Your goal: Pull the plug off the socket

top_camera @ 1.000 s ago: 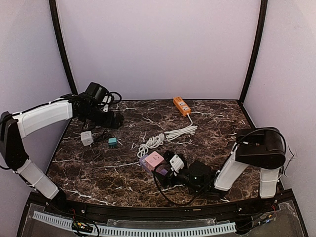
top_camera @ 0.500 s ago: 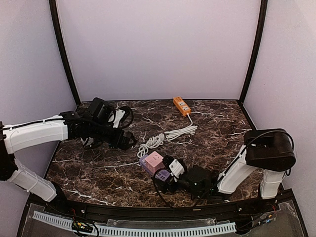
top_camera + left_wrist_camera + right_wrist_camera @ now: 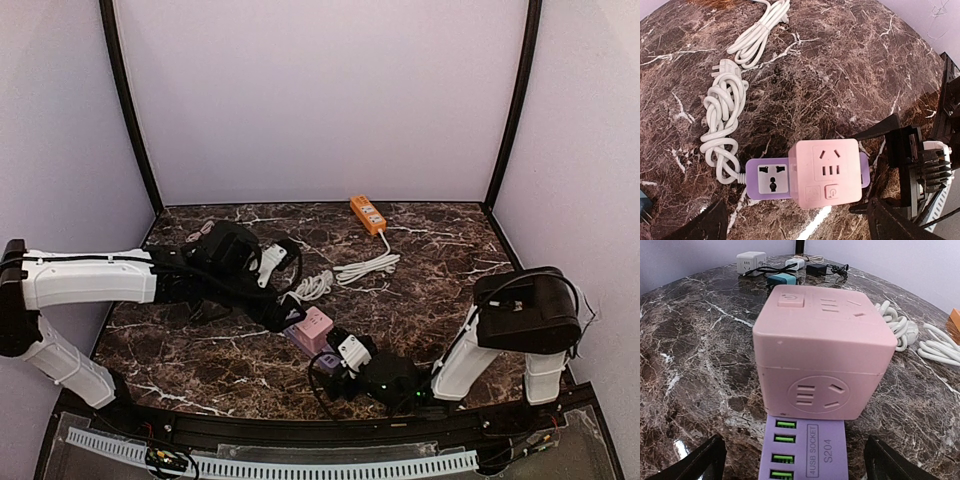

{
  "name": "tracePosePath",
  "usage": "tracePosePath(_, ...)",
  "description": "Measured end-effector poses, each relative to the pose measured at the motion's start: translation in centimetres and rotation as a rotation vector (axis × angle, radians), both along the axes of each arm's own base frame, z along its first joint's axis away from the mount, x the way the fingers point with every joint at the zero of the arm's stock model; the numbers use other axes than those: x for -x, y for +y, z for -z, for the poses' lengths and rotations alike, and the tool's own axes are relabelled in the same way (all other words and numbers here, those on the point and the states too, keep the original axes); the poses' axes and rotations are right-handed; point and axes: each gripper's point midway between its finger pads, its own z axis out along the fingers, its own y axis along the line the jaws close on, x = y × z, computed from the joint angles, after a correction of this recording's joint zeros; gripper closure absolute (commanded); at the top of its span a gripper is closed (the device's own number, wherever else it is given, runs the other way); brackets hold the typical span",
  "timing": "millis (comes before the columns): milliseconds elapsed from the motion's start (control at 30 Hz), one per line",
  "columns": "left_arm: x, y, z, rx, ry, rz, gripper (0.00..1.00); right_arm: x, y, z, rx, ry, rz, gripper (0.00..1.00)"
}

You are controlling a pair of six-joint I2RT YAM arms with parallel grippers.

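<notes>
1. My left end effector (image 3: 797, 220) hangs wide open over the pink plug (image 3: 827, 172).
2. My right end effector (image 3: 795, 452), also open, faces it low.
3. The plug sits in the purple socket (image 3: 767, 178), near the middle of the surface (image 3: 450, 260).

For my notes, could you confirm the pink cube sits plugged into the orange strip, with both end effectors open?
Not orange: the right wrist view shows the pink cube plugged into the purple strip. The left end effector and right end effector are open.

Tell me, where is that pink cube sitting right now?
In the overhead view the pink cube sits near the front middle of the table, on a purple socket strip, just in front of the coiled white cable.
</notes>
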Motion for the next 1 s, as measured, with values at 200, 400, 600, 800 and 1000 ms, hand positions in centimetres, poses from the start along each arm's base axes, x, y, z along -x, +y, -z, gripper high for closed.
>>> tracePosePath(200, 0.5, -1.2, 1.6, -0.025, 0.007, 0.043, 0.06, -0.2, -0.4, 1.0, 0.024, -0.002, 0.018, 0.09)
tracePosePath(400, 1.2, -2.0, 3.1, -0.050, 0.024, 0.087, 0.12, -0.2, -0.4, 1.3, 0.025, 0.000, 0.015, 0.28)
tracePosePath(600, 1.7, -2.9, 4.1, -0.074, 0.033, 0.119, 0.13, -0.6, -0.4, 1.5, 0.011, -0.003, 0.011, 0.39)
tracePosePath(800, 1.7, -4.2, 4.6, -0.102, 0.016, 0.148, 0.17, -0.9, -0.5, 1.3, -0.003, -0.002, 0.013, 0.45)
tracePosePath(1000, 1.4, -4.8, 5.7, -0.158, 0.003, 0.158, 0.33, -0.9, -0.4, 1.1, -0.011, -0.002, 0.013, 0.52)
